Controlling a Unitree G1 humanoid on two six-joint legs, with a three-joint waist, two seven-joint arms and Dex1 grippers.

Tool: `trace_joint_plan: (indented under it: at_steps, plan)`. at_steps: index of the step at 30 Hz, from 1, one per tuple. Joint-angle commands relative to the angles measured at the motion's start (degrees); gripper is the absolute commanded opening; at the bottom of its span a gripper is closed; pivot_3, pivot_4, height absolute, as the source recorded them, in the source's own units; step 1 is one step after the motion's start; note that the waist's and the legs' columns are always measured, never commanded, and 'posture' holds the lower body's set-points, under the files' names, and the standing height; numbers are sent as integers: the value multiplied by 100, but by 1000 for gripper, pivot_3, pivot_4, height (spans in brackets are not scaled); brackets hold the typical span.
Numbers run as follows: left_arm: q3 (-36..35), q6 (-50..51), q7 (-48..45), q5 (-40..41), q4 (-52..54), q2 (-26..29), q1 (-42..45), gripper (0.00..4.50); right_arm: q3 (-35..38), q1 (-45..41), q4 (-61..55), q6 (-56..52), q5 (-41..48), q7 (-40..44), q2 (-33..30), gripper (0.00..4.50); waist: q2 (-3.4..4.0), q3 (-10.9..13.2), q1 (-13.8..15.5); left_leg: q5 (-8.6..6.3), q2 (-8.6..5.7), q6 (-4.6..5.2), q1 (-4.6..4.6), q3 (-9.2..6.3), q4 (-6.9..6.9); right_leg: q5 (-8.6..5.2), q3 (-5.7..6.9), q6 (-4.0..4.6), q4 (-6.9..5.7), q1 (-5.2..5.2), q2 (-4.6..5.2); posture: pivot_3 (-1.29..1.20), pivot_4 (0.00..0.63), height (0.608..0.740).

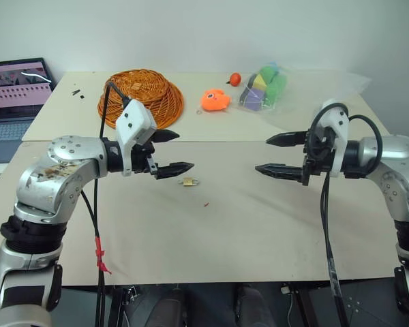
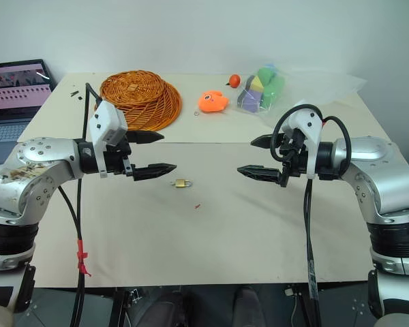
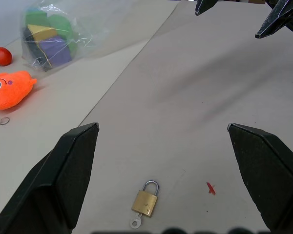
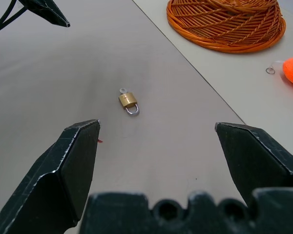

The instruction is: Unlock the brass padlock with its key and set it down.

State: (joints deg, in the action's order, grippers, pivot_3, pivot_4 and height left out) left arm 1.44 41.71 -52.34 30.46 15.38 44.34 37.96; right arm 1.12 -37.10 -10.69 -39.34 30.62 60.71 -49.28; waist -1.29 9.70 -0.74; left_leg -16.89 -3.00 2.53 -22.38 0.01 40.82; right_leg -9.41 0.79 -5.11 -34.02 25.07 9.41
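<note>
The brass padlock [image 1: 189,182] lies flat on the beige table [image 1: 245,231], shackle closed, with a small silver key [image 3: 135,223] sticking out of its base. My left gripper [image 1: 184,150] hovers open just left of and above the padlock [image 3: 146,201], nothing between its fingers. My right gripper [image 1: 262,154] hangs open at about the same height, farther to the right, pointing toward the padlock [image 4: 128,101]. Neither gripper touches the lock.
An upturned orange wicker basket [image 1: 143,95] sits at the back left, with an orange plush toy [image 1: 215,100], a small red ball [image 1: 235,79] and a bag of foam blocks [image 1: 264,87] to its right. A laptop [image 1: 17,88] stands far left. A red speck [image 1: 206,204] lies near the padlock.
</note>
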Motion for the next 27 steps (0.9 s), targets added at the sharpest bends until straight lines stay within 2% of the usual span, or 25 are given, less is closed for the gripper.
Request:
trace_joint_plan:
  at_steps: [1, 10, 17, 27]
  plan:
    - [-285, -86, 79, -22, -30, 51, -8, 4500, 155, 5, -84, 127, 72, -5, 84, 4454, 0, 0, 0, 0, 0, 0, 0, 0, 0, 0, 0, 0, 0, 0, 0, 0, 150, 739]
    - [-1085, -398, 903, -922, -867, 690, -921, 4500, -854, -624, 1166, 1187, -600, 386, 1257, 4454, 1, 0, -136, 4, 5, -7, 9, 3, -4, 0, -5, 0, -5, 2, -7, 0, 150, 739]
    - [-1715, 104, 1202, -640, -64, 630, -1593, 4500, -1403, -1457, 3018, 2394, -1247, 907, 2271, 4454, -1, 1, -124, 5, 4, -10, 0, -6, -4, 0, 7, 0, -3, 10, -4, 0, 150, 739]
    - [-2693, 1097, 1777, -211, 1293, 498, -2579, 4500, -1684, -2436, 5711, 4040, -2068, 1299, 3635, 4454, 1, 2, -227, 11, 12, -30, 6, -9, -14, 1, 5, 2, -10, 19, -12, 0, 150, 739]
